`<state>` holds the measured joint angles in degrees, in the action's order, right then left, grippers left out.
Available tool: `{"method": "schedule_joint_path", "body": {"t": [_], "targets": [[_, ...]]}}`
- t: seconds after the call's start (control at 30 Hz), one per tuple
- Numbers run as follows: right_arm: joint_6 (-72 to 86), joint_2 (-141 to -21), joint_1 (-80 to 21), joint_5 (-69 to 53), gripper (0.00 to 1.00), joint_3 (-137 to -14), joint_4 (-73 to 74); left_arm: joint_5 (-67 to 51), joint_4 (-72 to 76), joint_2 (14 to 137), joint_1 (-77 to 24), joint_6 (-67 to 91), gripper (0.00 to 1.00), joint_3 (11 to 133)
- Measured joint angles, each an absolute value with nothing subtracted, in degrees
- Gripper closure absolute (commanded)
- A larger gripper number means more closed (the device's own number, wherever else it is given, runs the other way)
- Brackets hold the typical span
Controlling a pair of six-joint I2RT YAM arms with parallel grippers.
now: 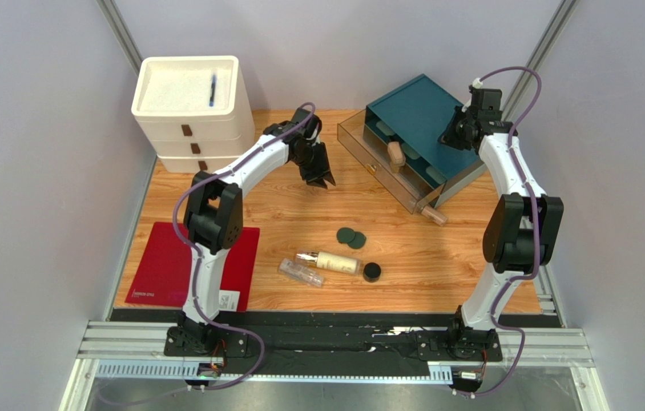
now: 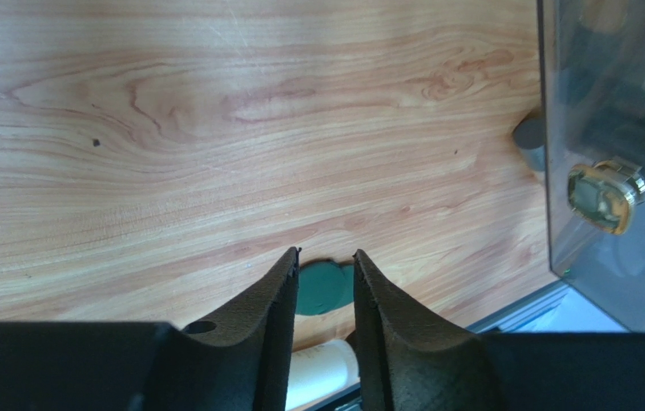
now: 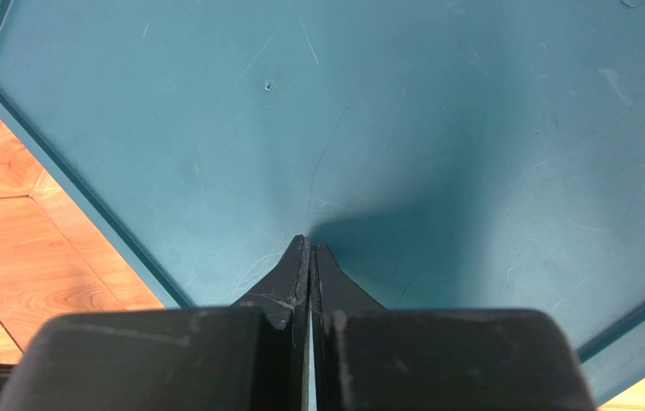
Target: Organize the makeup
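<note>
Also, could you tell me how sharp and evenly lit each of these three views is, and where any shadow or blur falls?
Top external view: evenly lit and sharp, only faint shadows on the table. Left wrist view: wood grain crisp, but the gold knob on the clear drawer front is blurred and hazy. Right wrist view: the right gripper throws a dark shadow across the teal organizer top.

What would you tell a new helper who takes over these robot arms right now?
Left gripper: open, empty, above the wooden table.
Right gripper: shut, empty, over the teal organizer box.
Done: two beige foundation bottles, one inside the clear pulled-out drawer, one at its near end.
Left, all on the table: two flat dark-green discs, cream gold-necked bottle, clear bottle, black round jar.
</note>
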<state>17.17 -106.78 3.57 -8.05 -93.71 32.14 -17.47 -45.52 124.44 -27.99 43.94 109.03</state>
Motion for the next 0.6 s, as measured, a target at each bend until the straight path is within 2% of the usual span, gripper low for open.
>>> {"method": "schedule_joint_path", "body": {"t": [0.17,0.4,0.5,0.53,0.6], "targets": [[17.15,-106.63,3.57,-8.08,1.00,-93.71,32.14,-15.86,-44.10,120.53,-29.89,40.05,0.56,103.70],[16.84,-102.08,3.27,-10.61,0.85,-89.69,32.42,-14.63,-41.91,107.83,-31.86,32.36,0.53,98.24],[16.36,-97.84,2.81,-11.81,0.72,-87.46,36.91,-14.92,-41.21,105.69,-31.79,30.13,0.52,97.45],[16.03,-96.25,2.74,-12.27,0.61,-86.89,38.17,-15.11,-40.97,105.45,-31.77,29.47,0.52,97.30],[14.94,-92.20,2.59,-13.02,0.47,-85.93,40.36,-15.73,-40.82,105.32,-31.73,28.14,0.52,97.12]]}}
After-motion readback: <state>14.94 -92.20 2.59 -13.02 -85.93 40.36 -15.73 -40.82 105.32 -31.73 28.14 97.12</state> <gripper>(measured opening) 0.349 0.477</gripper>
